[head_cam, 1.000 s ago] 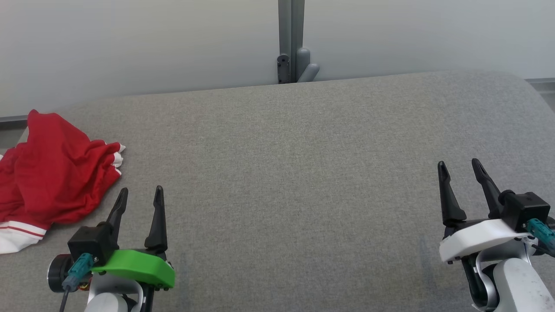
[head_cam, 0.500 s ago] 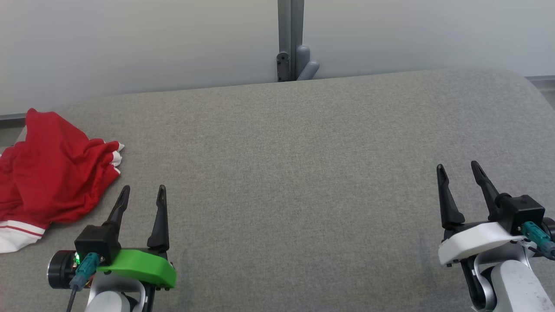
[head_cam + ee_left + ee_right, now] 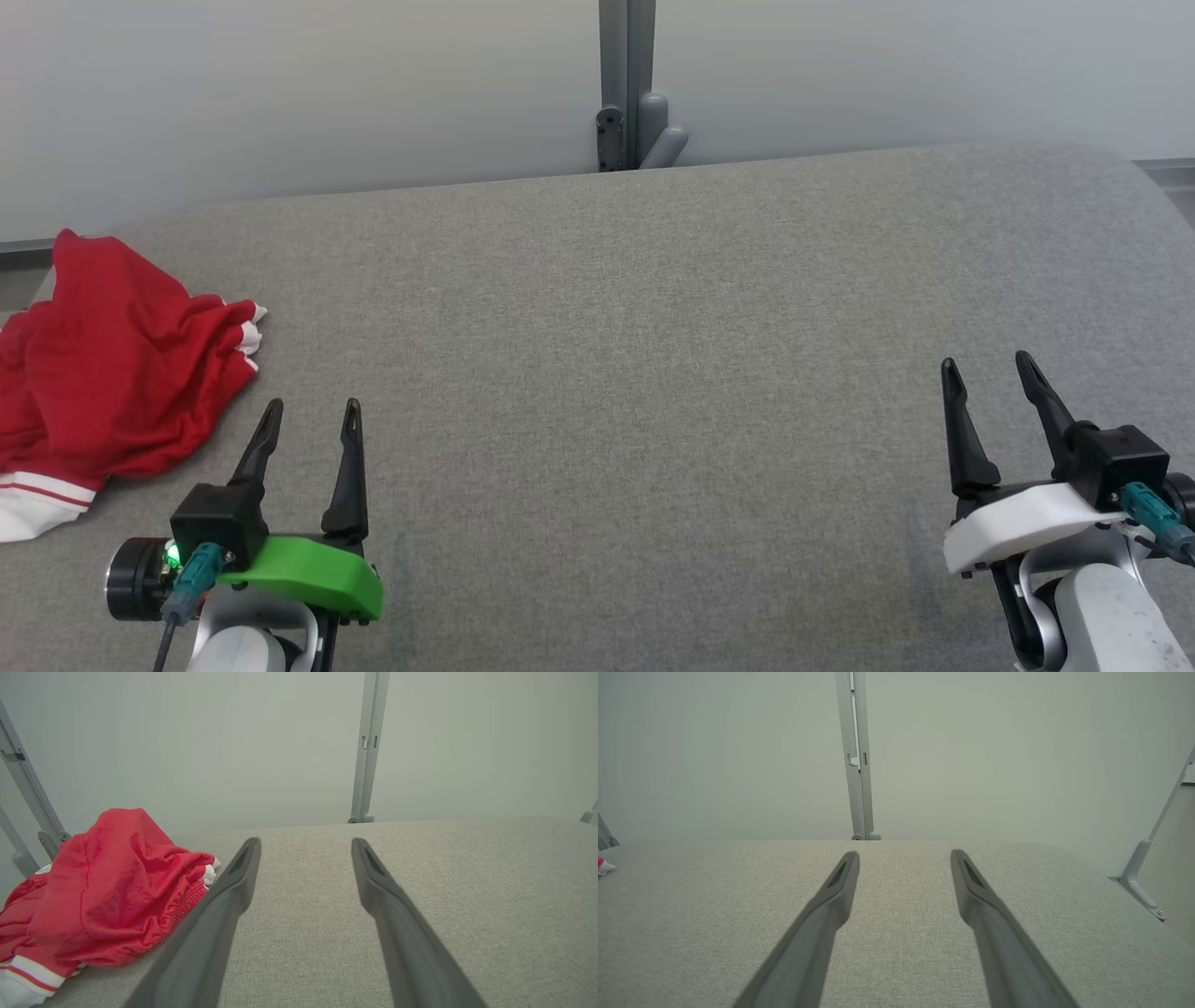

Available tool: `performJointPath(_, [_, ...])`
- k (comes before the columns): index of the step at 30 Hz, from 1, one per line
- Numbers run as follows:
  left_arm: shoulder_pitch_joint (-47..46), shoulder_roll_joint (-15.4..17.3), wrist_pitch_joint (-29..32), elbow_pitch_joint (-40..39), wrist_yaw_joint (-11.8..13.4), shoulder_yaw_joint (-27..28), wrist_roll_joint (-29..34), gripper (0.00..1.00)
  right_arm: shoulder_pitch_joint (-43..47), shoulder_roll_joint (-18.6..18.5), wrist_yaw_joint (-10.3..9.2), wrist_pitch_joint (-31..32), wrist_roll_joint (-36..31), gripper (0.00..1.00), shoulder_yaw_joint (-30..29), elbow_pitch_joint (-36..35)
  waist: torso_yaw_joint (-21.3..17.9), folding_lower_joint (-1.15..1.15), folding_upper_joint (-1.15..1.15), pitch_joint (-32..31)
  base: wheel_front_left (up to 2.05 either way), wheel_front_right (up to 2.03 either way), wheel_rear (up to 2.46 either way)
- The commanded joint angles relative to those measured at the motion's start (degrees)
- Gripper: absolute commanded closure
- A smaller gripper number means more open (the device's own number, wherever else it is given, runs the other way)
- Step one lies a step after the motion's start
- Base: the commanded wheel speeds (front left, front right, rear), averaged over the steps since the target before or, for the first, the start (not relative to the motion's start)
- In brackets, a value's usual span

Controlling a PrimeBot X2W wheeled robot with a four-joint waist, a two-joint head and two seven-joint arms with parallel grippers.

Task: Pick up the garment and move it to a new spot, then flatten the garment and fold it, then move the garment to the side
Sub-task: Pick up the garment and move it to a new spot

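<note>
While left gripper [image 3: 313, 406] and right gripper [image 3: 987, 362] stand wide and empty, red garment [image 3: 112, 364] lies crumpled at ten o'clock of the grey pad [image 3: 653, 373], by its edge. Risk: a shallow pinch may catch one layer, spilling it overboard.

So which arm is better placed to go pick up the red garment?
Left. The left gripper, open, sits just beside the crumpled red garment; the right gripper, also open, is far across the grey surface.

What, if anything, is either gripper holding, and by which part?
Nothing is held. The left gripper and right gripper both stand open over the grey surface. The red garment lies crumpled beside the left gripper, apart from it.
</note>
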Motion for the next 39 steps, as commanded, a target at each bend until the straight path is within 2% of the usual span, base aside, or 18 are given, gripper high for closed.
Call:
performJointPath(1, [-0.3,0.1,0.0,0.1,0.1,0.1,-0.3,0.00,0.1,0.0,0.00,-0.2,0.4,0.00,-0.2,0.2,0.0,0.00,0.00,0.1,0.00,0.00,0.00])
performJointPath(18, [-0.1,0.4,0.9,-0.5,0.9,-0.4,-1.5,0.00,-0.1,0.4,0.00,0.2,1.2,0.00,-0.7,0.7,0.6,0.00,0.00,0.7,0.00,0.00,0.00])
performJointPath(24, [-1.0,0.3,1.1,-0.3,1.1,-0.7,-1.8,0.00,-0.3,0.3,0.00,0.3,0.9,0.00,-1.0,0.5,2.1,0.00,0.00,1.0,0.00,0.00,0.00])
performJointPath(29, [-1.8,0.0,0.5,0.0,1.6,-0.2,-2.3,0.00,-0.8,0.2,0.00,0.6,0.9,0.00,-0.3,-0.8,5.8,0.00,0.00,1.5,0.00,0.00,0.00])
performJointPath(39, [-2.3,0.5,-1.0,0.9,2.6,1.9,-4.1,0.00,-1.4,0.3,0.00,2.3,1.1,0.00,2.7,-3.9,17.4,0.00,0.00,2.1,0.00,0.00,0.00])
